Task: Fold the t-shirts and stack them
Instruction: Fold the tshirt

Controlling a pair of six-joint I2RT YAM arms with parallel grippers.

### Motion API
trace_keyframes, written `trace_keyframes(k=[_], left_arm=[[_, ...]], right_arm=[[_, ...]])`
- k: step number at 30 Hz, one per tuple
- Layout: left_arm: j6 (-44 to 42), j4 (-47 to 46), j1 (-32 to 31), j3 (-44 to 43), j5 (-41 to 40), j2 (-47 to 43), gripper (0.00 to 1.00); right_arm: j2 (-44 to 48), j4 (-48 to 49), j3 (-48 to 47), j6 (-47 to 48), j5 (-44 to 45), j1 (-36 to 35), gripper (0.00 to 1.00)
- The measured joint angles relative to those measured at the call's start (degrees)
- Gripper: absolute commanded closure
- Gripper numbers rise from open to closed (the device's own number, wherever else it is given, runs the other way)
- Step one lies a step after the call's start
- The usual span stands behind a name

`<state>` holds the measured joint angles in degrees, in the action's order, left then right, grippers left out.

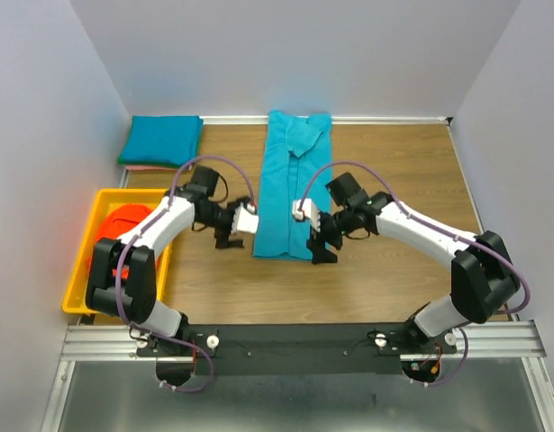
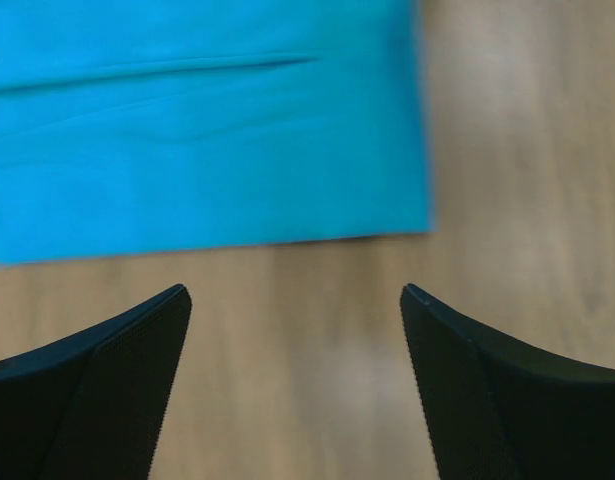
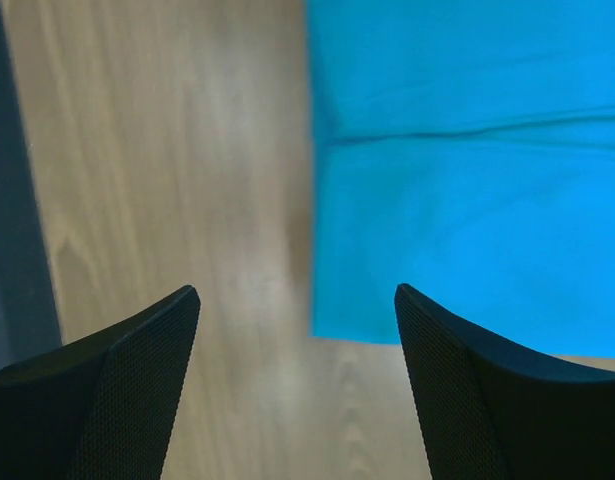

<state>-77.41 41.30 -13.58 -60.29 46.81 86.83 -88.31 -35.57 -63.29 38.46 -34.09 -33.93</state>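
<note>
A teal-blue t-shirt [image 1: 290, 184], folded into a long narrow strip, lies on the table's middle, running from the back wall toward me. My left gripper [image 1: 230, 236] is open and empty beside the strip's near left corner; the shirt [image 2: 197, 130] fills the top of the left wrist view. My right gripper [image 1: 323, 247] is open and empty beside the near right corner; the shirt [image 3: 467, 170] shows at the upper right of the right wrist view. A folded teal t-shirt [image 1: 161, 139] lies at the back left. An orange-red t-shirt [image 1: 123, 225] lies in the yellow tray [image 1: 81, 288].
The yellow tray stands at the left edge beside the left arm. Grey walls close the table on the left, back and right. A metal rail [image 1: 304, 337] carries both arm bases at the near edge.
</note>
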Motion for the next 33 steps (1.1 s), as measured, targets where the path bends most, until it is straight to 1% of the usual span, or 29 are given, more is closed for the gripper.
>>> trace_keyframes(k=[1, 2, 4, 6, 7, 9, 15, 19, 21, 24, 25, 29, 33], left_arm=[[-2.4, 0.2, -1.0, 2.9, -0.4, -0.9, 0.17], [-4.0, 0.5, -2.6, 6.2, -1.3, -2.0, 0.23], [-6.4, 0.4, -6.0, 10.8, -2.3, -4.6, 0.28], [-6.9, -1.1, -8.1, 13.5, -3.2, -5.9, 0.36], [-6.9, -2.4, -8.8, 14.3, -3.7, -5.9, 0.39], [-6.3, -4.6, -9.6, 15.3, -5.0, -5.3, 0.41], [-2.7, -10.5, -11.0, 15.3, -7.0, -2.1, 0.41], [-0.8, -12.7, -12.0, 15.0, -7.7, -0.5, 0.44], [-0.1, -13.6, -12.4, 14.7, -8.1, 0.5, 0.49], [0.7, -14.3, -12.9, 14.0, -9.0, 2.2, 0.54], [0.7, -14.4, -13.1, 13.9, -9.4, 2.7, 0.56], [0.7, -14.4, -13.4, 13.2, -10.2, 3.8, 0.62], [0.7, -14.0, -13.7, 11.7, -10.4, 5.4, 0.73]], right_arm=[[0.9, 0.5, 2.7, 0.9, 0.5, -1.4, 0.27], [1.9, 1.2, 5.5, 1.8, 1.0, -2.4, 0.30], [2.5, 3.0, 8.9, 3.2, 2.4, -3.3, 0.35], [2.4, 5.2, 10.7, 4.3, 3.7, -3.7, 0.39], [2.1, 6.3, 11.5, 5.1, 4.5, -3.8, 0.42], [1.6, 8.1, 12.1, 6.0, 5.4, -3.9, 0.43], [-0.7, 12.5, 14.0, 8.0, 7.1, -4.7, 0.47], [-1.9, 13.7, 14.8, 8.7, 7.9, -5.0, 0.48], [-2.3, 14.8, 15.7, 9.2, 8.4, -5.1, 0.48], [-2.8, 16.0, 16.2, 9.5, 8.8, -5.1, 0.54], [-3.0, 16.6, 16.2, 9.5, 8.9, -5.1, 0.58], [-3.5, 18.6, 16.2, 9.6, 9.0, -5.1, 0.63], [-3.5, 20.6, 17.0, 9.9, 9.2, -5.1, 0.71]])
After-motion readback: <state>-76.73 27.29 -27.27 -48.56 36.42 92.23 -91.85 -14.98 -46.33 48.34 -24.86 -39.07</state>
